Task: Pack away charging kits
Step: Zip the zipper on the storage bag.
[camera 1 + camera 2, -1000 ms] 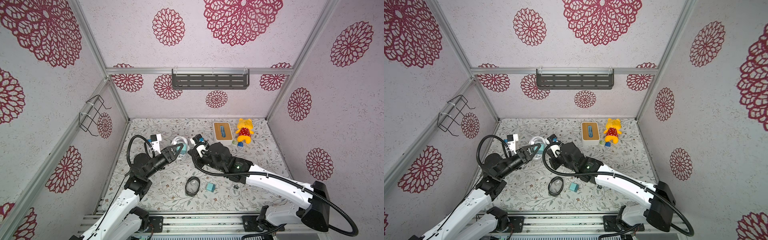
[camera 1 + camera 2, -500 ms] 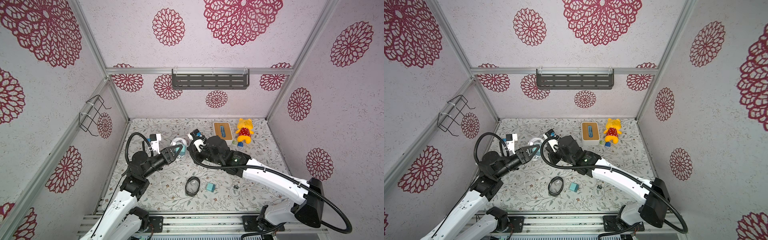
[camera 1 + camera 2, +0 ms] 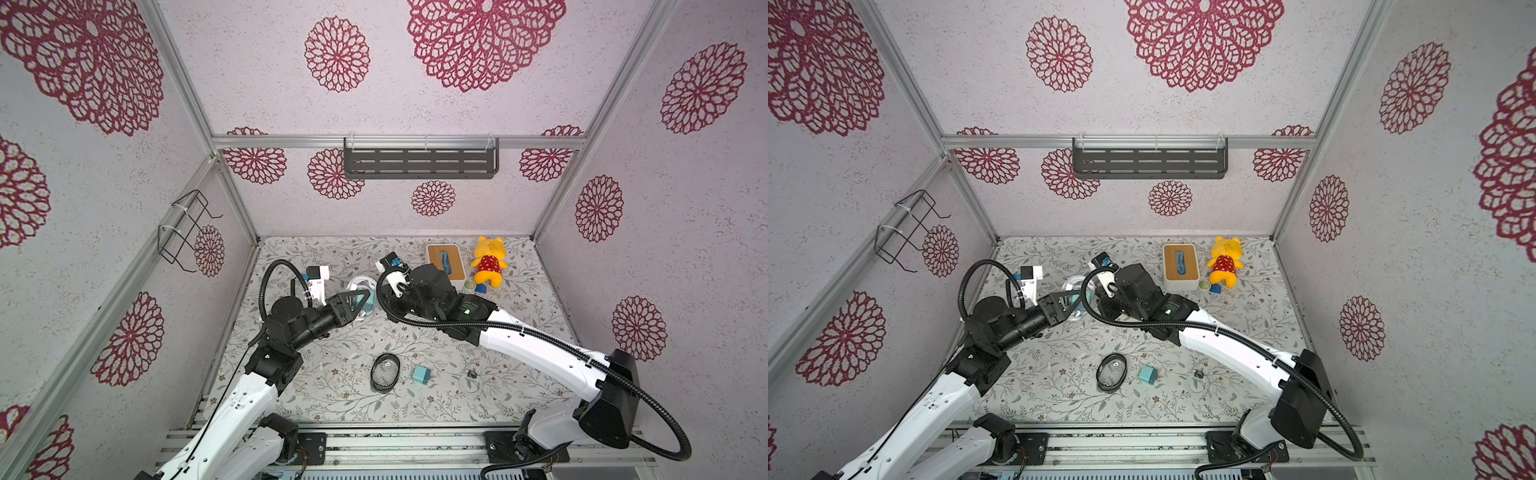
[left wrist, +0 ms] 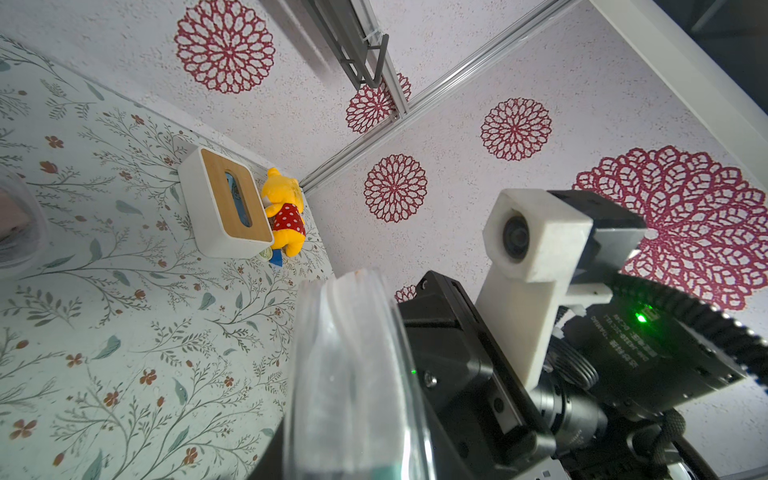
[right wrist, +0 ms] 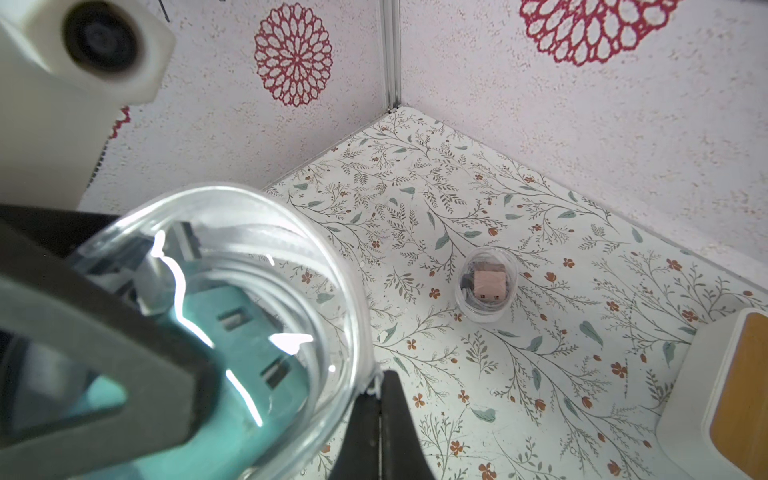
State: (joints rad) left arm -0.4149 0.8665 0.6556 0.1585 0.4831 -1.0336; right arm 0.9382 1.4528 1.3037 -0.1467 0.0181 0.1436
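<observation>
My left gripper [image 3: 360, 302] is shut on a clear oval case [image 5: 232, 316] held above the table, with a teal charger [image 5: 249, 353] and a pale coiled cable inside. My right gripper [image 5: 380, 395] is shut, its tips pinching a small white pull at that case's rim. In both top views the right wrist hides its own jaws beside the held case [image 3: 1076, 305]. A second clear case with a pink charger [image 5: 487, 285] lies on the table behind. Near the front lie a dark-rimmed case [image 3: 385, 372], a teal charger [image 3: 421, 374] and a thin coiled cable [image 3: 471, 380].
A white box with a wooden top [image 3: 444, 266] and a yellow plush [image 3: 488, 262] stand at the back right, with a small dark-blue block [image 3: 481, 288] beside them. A grey shelf [image 3: 419, 162] hangs on the back wall, a wire rack [image 3: 187, 228] on the left wall.
The right arm has drawn its wrist a little toward the back, staying at the case's rim. The left gripper and the held case have barely moved.
</observation>
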